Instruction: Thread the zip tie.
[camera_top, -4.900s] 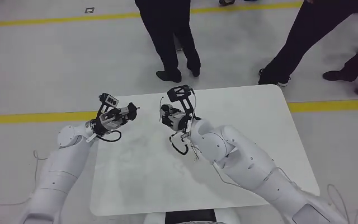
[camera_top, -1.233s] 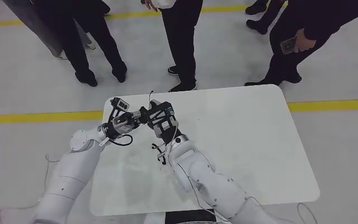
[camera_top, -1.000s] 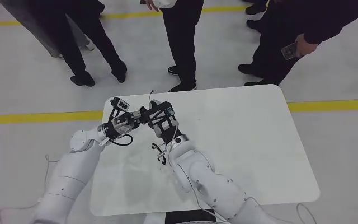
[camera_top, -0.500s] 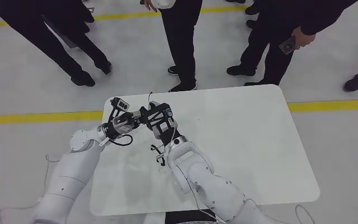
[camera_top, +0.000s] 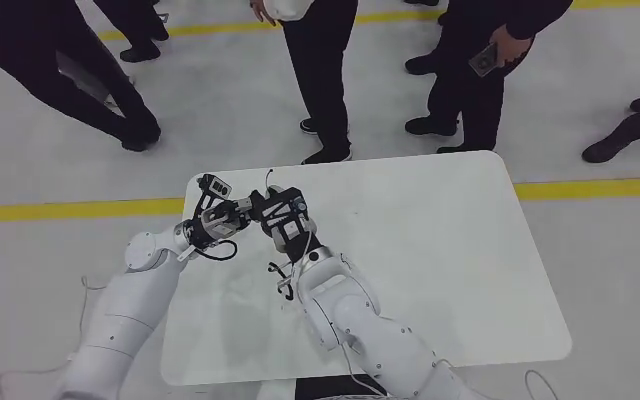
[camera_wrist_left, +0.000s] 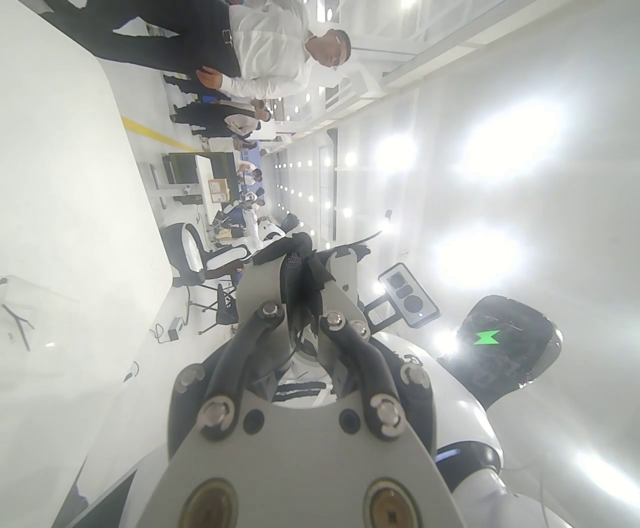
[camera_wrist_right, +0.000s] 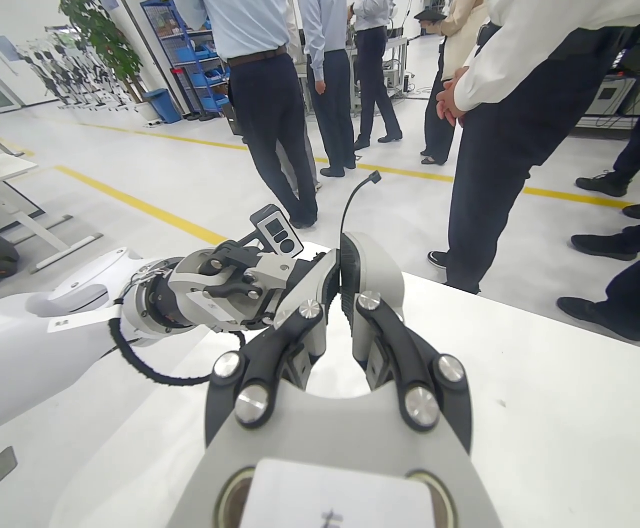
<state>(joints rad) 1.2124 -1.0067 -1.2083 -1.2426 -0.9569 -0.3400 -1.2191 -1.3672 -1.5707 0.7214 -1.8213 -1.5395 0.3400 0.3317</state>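
Note:
A thin black zip tie (camera_wrist_right: 348, 210) stands up from between the fingertips of my right gripper (camera_wrist_right: 341, 260), which is shut on its strap. Its small head is at the free upper end. My left gripper (camera_wrist_right: 320, 272) meets the right one tip to tip from the side. In the left wrist view the left gripper (camera_wrist_left: 305, 260) is shut around black material, and a curved strand of the zip tie (camera_wrist_left: 367, 237) sticks out beside it. From above, the left gripper (camera_top: 247, 207) and the right gripper (camera_top: 266, 203) touch over the far left corner of the white table (camera_top: 430, 250).
Several people (camera_top: 320, 80) stand on the floor just beyond the table's far edge. A yellow floor line (camera_top: 80, 210) runs past the left side. The table surface to the right of and in front of the arms is bare white.
About five seconds ago the grippers were apart; the right one has moved left to meet the left one. Over the last second both arms have barely shifted, and the people behind have moved.

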